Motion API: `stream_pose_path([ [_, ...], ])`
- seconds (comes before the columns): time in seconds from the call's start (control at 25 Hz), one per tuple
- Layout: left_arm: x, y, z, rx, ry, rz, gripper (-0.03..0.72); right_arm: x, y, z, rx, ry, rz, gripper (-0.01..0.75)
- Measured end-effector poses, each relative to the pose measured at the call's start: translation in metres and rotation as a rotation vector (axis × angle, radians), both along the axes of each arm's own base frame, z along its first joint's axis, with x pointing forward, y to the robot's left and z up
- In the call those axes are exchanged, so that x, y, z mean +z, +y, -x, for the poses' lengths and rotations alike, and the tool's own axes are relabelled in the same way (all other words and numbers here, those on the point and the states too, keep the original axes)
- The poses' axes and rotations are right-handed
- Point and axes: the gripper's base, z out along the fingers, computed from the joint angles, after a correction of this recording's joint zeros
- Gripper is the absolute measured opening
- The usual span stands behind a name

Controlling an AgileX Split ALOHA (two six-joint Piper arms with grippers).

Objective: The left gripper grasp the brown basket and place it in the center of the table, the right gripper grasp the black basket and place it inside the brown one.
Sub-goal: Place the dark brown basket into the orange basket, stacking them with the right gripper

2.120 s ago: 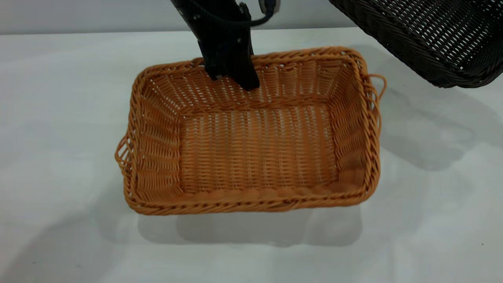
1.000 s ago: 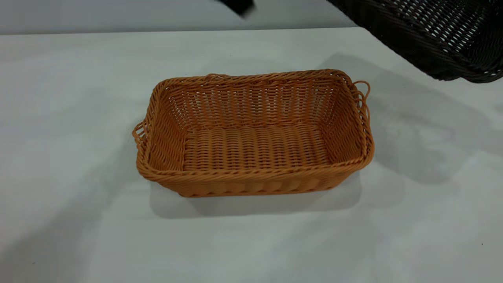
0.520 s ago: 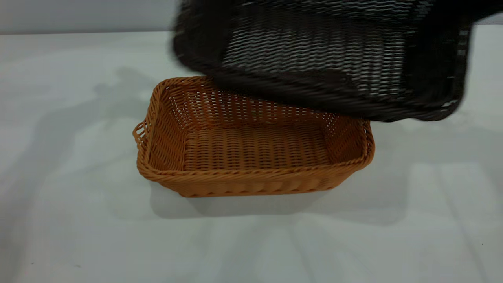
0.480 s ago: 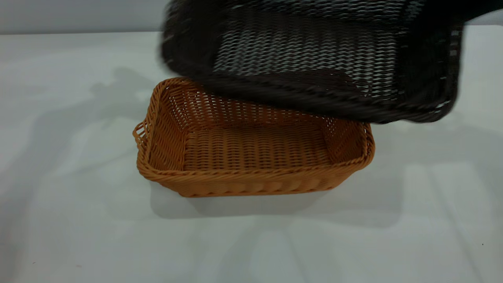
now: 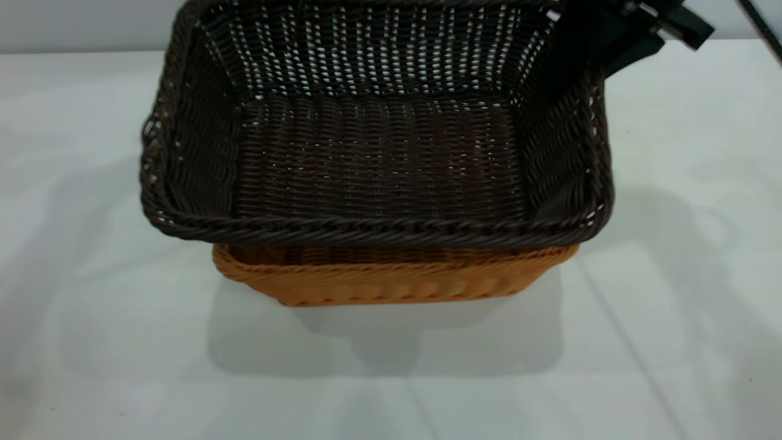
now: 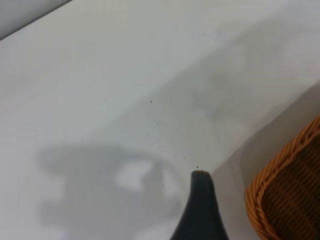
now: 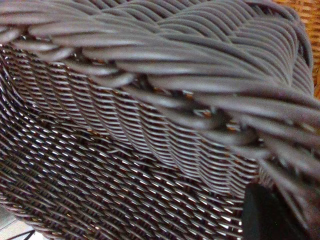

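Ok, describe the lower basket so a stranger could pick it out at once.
On the pale table, two woven baskets are stacked near the middle. The brown basket sits underneath, only its front wall and braided rim showing. Its orange-tan weave sets it apart from the black basket above, held at its far corner by the right gripper.

On my exterior feed the right gripper (image 5: 635,30) reads as matte black, angular, blocky-edged, with small silver metal fittings on top. A black braided cable (image 5: 760,27) trails off it. My left wrist feed shows one left gripper finger (image 6: 201,210): dark charcoal, smooth, tapering to a rounded tip. Right wrist: a flat black finger (image 7: 270,215).
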Motion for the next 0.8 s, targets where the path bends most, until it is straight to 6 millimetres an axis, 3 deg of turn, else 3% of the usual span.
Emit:
stream_pose_path([
  [0.44, 0.0, 0.0, 0.0, -0.001, 0.001, 0.0, 0.519, -0.033, 0.001, -0.01, -0.025, 0.05, 0.021, 0.08],
  [0.8, 0.0, 0.0, 0.0, -0.001, 0.001, 0.0, 0.519, -0.043, 0.0, -0.015, -0.075, 0.034, 0.035, 0.08],
])
